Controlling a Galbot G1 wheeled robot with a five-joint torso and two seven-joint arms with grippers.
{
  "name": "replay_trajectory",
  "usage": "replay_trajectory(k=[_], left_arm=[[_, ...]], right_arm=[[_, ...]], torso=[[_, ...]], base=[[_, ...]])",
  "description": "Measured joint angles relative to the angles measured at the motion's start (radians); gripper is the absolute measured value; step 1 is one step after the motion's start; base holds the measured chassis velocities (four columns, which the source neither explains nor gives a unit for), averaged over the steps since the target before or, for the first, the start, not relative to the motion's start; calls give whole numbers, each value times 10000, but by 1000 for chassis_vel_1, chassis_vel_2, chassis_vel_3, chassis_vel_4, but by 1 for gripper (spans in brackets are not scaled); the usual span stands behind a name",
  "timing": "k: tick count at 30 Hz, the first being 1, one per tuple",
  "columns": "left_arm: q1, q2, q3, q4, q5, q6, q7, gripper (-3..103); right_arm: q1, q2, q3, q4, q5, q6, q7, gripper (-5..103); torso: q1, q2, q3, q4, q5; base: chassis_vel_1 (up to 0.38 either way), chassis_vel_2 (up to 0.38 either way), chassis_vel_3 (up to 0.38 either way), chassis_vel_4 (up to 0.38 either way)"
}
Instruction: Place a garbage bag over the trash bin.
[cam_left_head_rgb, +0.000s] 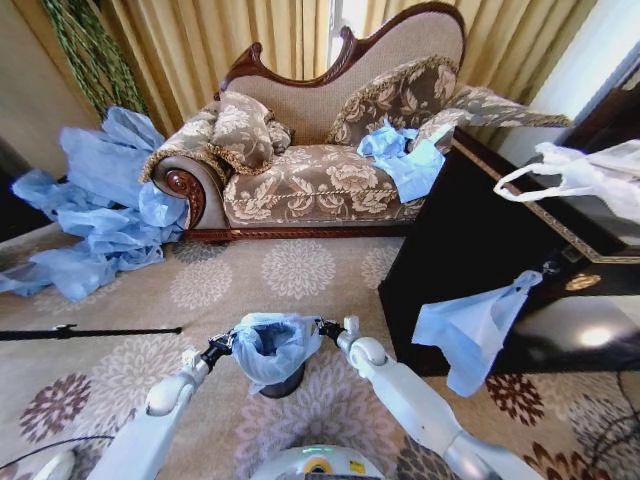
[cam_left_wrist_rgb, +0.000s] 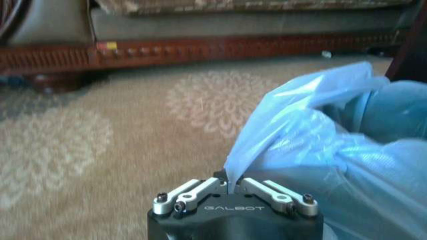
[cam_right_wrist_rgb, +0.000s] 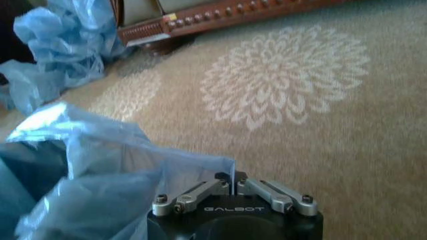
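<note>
While the garbage bag (cam_left_head_rgb: 274, 346) drapes over the trash bin (cam_left_head_rgb: 281, 382) in the head view, the left end effector (cam_left_head_rgb: 222, 343) and right end effector (cam_left_head_rgb: 326, 327) flank it on the carpet (cam_left_head_rgb: 300, 275). From the left wrist, the left end effector (cam_left_wrist_rgb: 229, 181) pinches the film's edge just ahead of its fingertips. From the right wrist, the right end effector (cam_right_wrist_rgb: 231, 179) is likewise clamped on the bag's rim, with the bag (cam_right_wrist_rgb: 87, 170) bulging beside it.

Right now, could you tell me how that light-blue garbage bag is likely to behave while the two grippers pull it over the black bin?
The garbage bag is probably floppy: it sags in wrinkles over the bin. It likely weighs little, being thin film. It may slip or tear, since the left gripper and right gripper each pinch only an edge.
</note>
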Motion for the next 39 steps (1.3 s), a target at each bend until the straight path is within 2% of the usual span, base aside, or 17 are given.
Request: replay_trajectory(k=[14, 21, 29, 39], left_arm=[[460, -215, -167, 309, 230, 69, 519, 0], [508, -262, -218, 291, 218, 32, 621, 0], [703, -356, -250, 370, 313, -95, 818, 0], [570, -783, -210, 1052, 956, -564, 832, 0]], right_arm=[[-739, -169, -122, -305, -919, 48, -507, 0], [-597, -86, -113, -373, -930, 151, -466, 0], [-946, -297, -146, -503, -1150, 215, -598, 0], [-1438, 158, 1, -1364, -1733, 1285, -659, 0]], torso=[[0, 2, -1, 0, 1], [0, 2, 0, 4, 1], [0, 2, 0, 1, 2], [0, 1, 0, 1, 1]], base=[[0, 0, 0, 0], [0, 0, 0, 0], [0, 0, 0, 0], [0, 0, 0, 0]])
